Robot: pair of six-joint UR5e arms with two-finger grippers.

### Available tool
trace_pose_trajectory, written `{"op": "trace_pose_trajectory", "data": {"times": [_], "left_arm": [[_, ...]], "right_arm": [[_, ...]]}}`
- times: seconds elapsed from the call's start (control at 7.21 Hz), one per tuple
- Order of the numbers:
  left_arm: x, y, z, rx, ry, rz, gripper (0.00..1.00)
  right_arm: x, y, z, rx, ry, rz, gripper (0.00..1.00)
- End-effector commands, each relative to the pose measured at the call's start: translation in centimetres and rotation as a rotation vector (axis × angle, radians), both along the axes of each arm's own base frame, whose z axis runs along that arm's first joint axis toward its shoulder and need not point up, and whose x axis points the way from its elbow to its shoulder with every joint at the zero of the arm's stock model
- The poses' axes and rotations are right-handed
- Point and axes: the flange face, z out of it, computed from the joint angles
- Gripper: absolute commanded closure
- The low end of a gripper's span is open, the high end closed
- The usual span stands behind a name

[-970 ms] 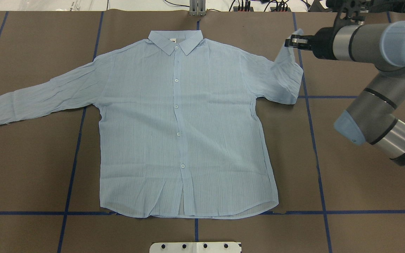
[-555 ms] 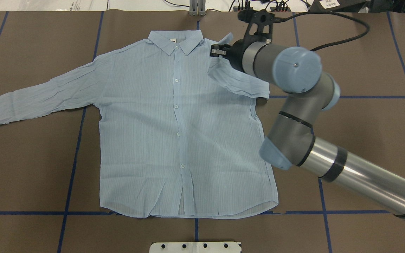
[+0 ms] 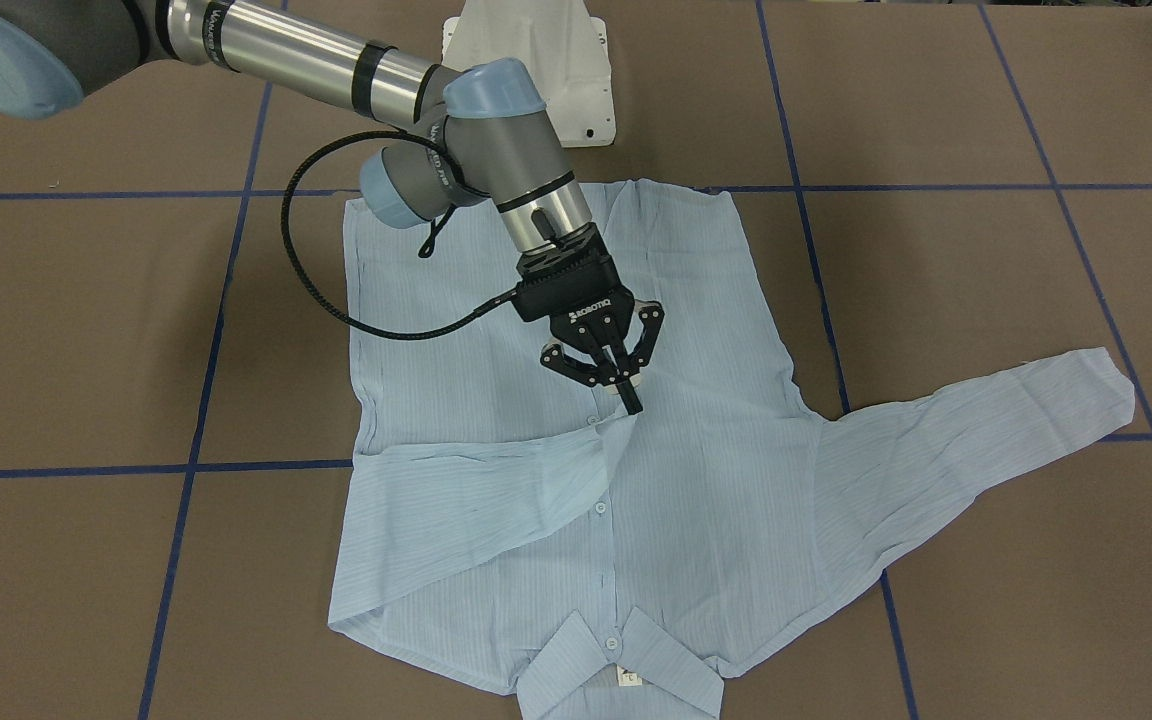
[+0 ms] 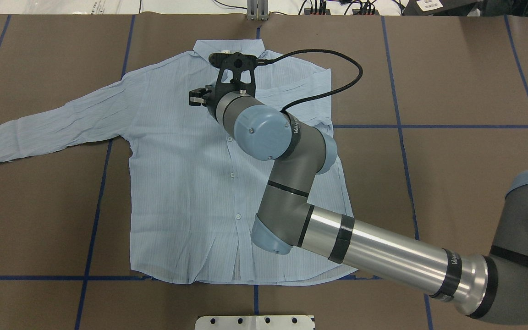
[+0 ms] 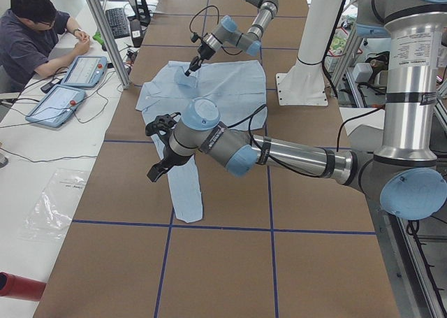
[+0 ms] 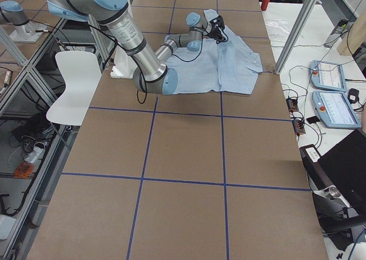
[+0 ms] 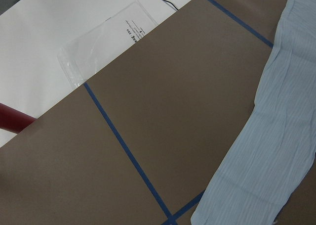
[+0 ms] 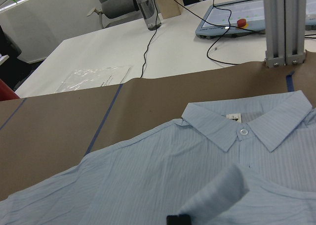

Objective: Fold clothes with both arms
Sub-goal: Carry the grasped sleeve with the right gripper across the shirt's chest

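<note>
My right gripper (image 3: 630, 398), pinched shut on the sleeve (image 3: 476, 485), hangs over the shirt (image 3: 716, 470), just past its buttons toward my left.

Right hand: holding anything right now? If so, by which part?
Yes. The right hand pinches the shirt by a sleeve cuff, with that sleeve folded across the chest.

The right arm (image 4: 287, 183) is grey and shiny silver with light blue caps (image 4: 261, 133) — its black cable (image 4: 360, 73) loops at one o'clock.
</note>
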Motion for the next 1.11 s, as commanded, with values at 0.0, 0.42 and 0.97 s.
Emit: {"op": "trace_pose_trajectory", "data": {"times": [0.0, 0.42, 0.97], "left_arm": [[0.0, 0.0, 0.1, -0.002, 0.001, 0.001, 0.00], [0.0, -0.1, 0.2, -0.004, 0.001, 0.002, 0.00], [0.5, -1.6, -0.5, -0.012, 0.044, -0.044, 0.00]], "right_arm": [[-3.0, 1.8, -2.3, 0.000, -0.003, -0.029, 1.00], [-3.8, 1.8, -5.0, -0.122, 0.046, -0.016, 0.00], [4.8, -6.4, -1.8, -0.371, 0.272, -0.026, 0.00]]}}
